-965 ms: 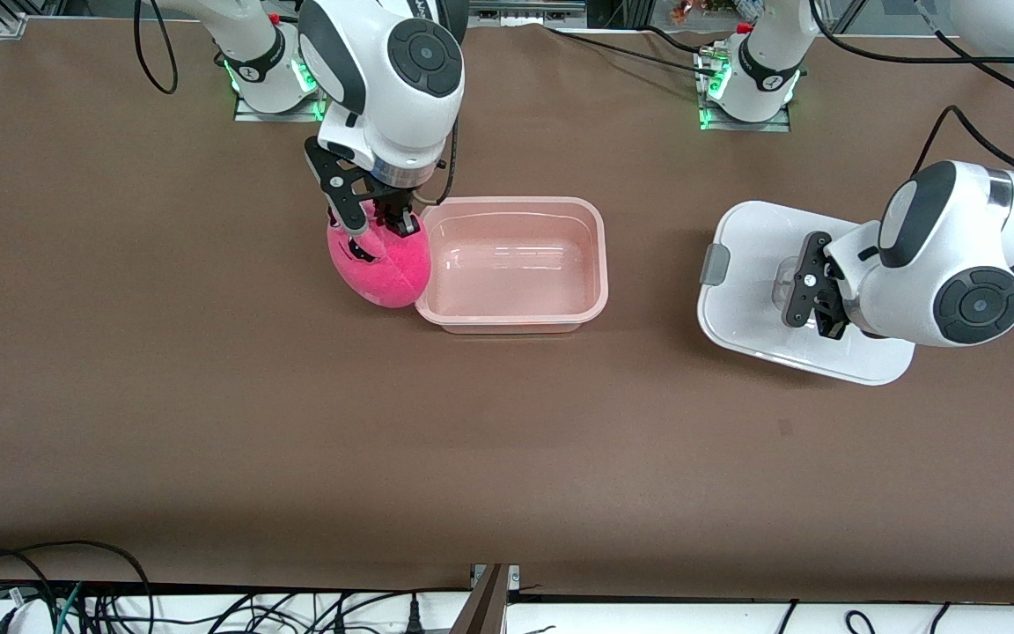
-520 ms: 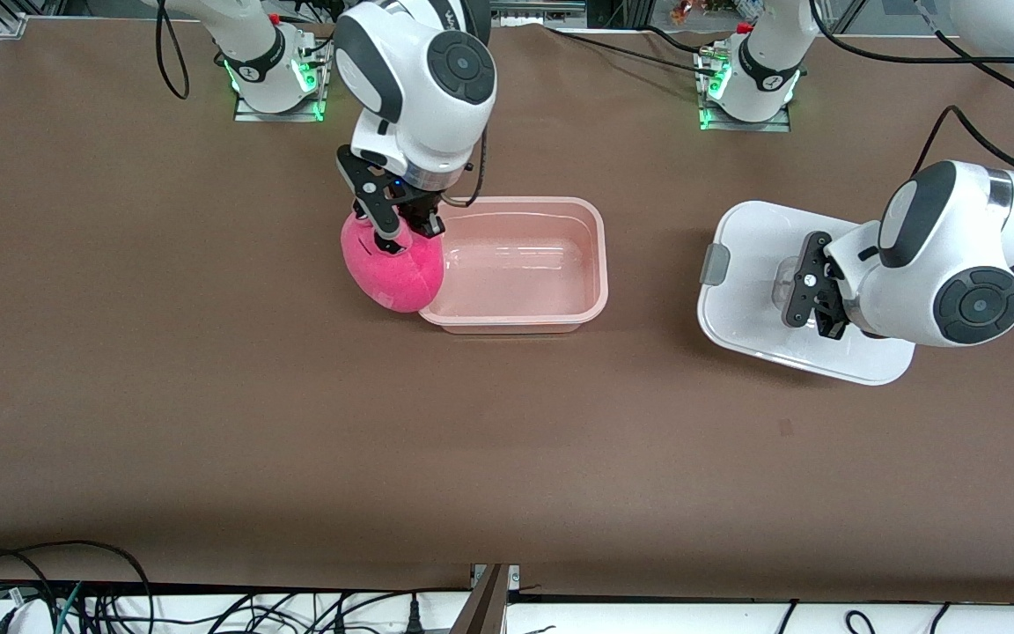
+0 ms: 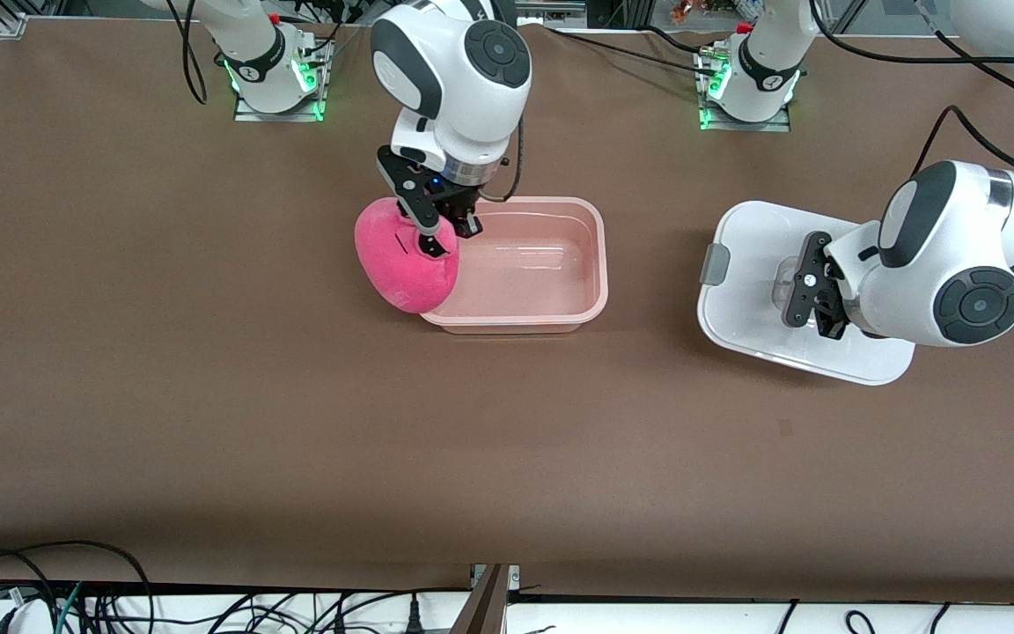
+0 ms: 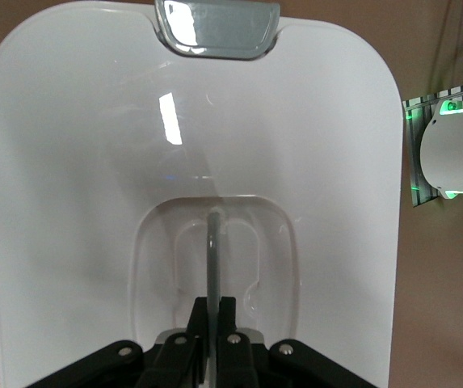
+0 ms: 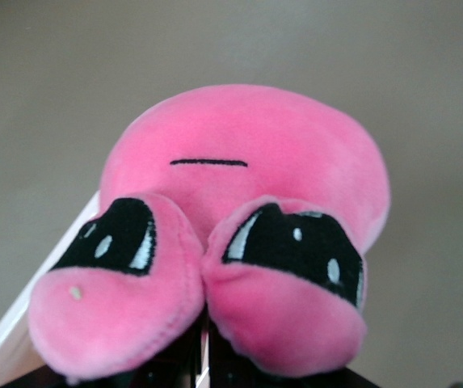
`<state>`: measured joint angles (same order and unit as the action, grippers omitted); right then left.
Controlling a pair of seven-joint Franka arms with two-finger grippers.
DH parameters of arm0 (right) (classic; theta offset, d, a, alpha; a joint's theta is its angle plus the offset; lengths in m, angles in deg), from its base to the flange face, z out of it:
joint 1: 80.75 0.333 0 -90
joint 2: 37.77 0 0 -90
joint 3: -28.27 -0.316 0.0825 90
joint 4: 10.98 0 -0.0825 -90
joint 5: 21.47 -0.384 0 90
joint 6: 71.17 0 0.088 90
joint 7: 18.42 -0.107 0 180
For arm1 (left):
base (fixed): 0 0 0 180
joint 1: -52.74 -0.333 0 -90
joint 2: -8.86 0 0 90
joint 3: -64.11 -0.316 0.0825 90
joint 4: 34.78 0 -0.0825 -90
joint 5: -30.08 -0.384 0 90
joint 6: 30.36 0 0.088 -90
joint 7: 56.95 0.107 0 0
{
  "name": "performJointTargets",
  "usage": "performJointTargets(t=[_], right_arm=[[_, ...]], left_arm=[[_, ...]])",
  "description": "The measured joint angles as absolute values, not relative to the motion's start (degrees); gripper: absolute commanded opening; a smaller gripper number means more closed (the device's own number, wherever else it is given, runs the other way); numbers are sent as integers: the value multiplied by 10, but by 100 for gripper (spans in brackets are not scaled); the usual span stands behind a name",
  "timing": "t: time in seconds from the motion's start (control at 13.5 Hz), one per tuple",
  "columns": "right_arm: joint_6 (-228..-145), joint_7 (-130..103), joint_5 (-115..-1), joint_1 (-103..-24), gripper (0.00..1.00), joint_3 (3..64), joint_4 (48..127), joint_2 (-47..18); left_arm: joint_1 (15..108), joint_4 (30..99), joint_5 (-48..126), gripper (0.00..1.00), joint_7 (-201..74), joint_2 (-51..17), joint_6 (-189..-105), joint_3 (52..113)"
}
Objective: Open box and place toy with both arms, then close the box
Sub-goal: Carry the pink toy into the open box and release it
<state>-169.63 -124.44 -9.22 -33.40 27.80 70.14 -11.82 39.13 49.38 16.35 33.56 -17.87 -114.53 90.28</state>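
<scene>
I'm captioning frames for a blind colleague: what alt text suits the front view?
The right gripper holds the pink toy over the rim of the open pink tub. Toward the left arm's end, the left gripper grips the handle of the white lid.

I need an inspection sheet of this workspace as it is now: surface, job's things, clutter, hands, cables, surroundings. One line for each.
Surface: brown table, flat.
Job's things: pink tub open, nothing inside; toy hangs over the tub's rim at the right arm's end; white lid is held up over the table toward the left arm's end, apart from the tub.
Clutter: nothing seen.
Hands: right hand shut on the toy; left hand shut on the lid's clear handle.
Cables: black cables run to the arms; more at the table's near edge.
Surroundings: two arm bases with green lights.
</scene>
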Motion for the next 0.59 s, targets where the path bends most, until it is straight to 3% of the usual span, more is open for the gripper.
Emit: performJointTargets(t=[0.07, 0.59], right_arm=[[-1699, -1245, -97, -334, 100, 278, 685, -105], [-1766, -1247, -102, -290, 100, 276, 642, -38]], left_arm=[[391, 494, 164, 0, 336, -179, -1145, 903], [391, 494, 164, 0, 336, -179, -1145, 903]])
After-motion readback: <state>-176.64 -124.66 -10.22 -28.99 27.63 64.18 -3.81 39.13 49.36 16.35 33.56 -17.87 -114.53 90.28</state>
